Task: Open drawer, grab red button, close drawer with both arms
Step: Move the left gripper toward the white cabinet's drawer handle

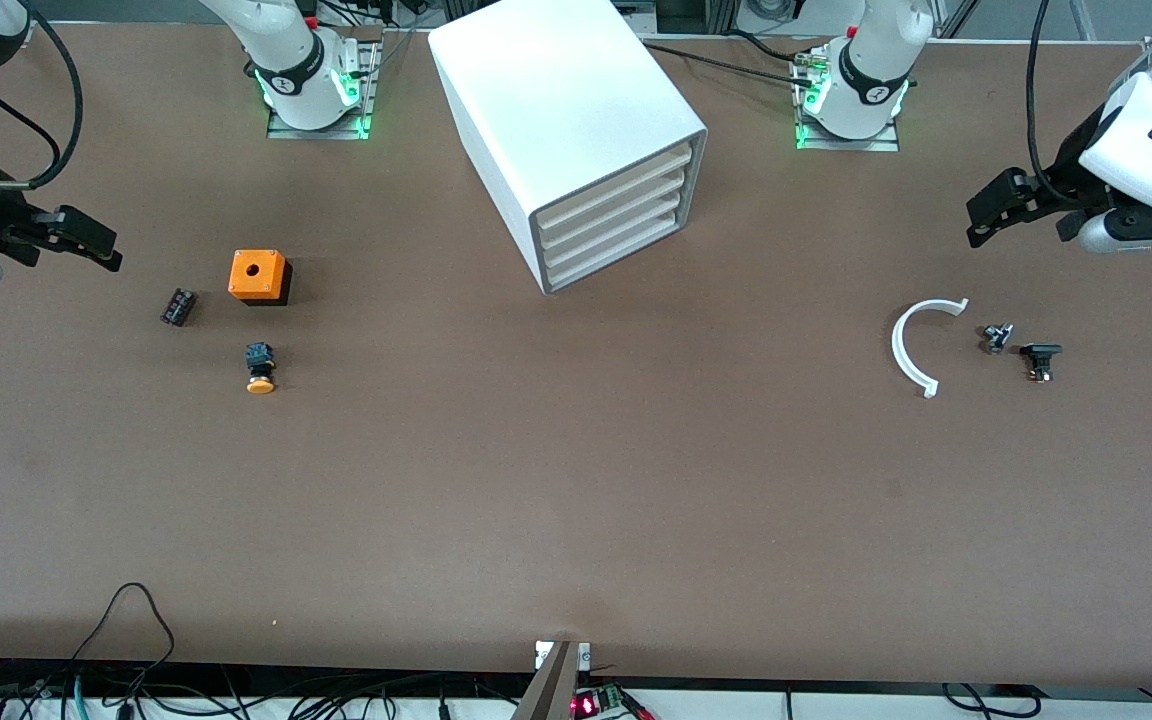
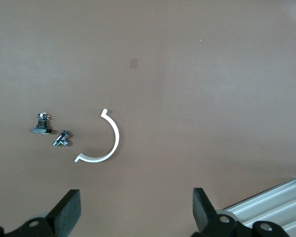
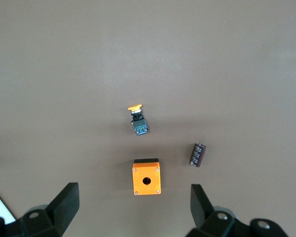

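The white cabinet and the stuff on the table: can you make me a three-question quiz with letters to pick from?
1. Where is the orange box?
A. toward the right arm's end of the table
B. on top of the cabinet
C. inside a drawer

2. How many drawers does the white cabinet have?
A. two
B. four
C. six

3. How are the drawers now?
A. all pushed in
B. one pulled out
C. all taken out

Answers:
1 A, it sits on the table close to the orange-capped button, below the right gripper.
2 B, four trays stack up in its front.
3 A, every tray front lies flush with the frame; the left gripper and the right one hang apart from it, jaws open.
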Robot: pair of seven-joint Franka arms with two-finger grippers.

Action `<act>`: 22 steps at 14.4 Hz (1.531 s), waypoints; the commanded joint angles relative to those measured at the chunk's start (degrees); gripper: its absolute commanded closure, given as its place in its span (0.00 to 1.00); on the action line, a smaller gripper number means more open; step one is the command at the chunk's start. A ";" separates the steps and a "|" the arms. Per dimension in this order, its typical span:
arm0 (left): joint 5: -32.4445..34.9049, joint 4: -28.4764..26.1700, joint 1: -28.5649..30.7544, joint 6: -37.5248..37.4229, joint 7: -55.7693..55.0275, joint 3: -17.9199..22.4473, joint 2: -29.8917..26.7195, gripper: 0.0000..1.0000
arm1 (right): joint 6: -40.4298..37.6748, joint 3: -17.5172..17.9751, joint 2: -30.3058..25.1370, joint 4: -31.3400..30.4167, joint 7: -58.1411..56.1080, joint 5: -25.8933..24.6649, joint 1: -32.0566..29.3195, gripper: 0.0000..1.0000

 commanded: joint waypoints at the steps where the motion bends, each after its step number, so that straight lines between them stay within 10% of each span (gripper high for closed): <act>1: 0.64 1.01 -0.08 -1.26 1.21 0.04 0.48 0.00 | -0.59 0.35 -0.09 0.68 -0.95 0.44 -0.61 0.00; 22: 0.55 1.18 -1.66 -0.82 0.25 -1.80 4.61 0.00 | -0.94 0.35 0.96 0.59 -0.95 1.24 -0.52 0.00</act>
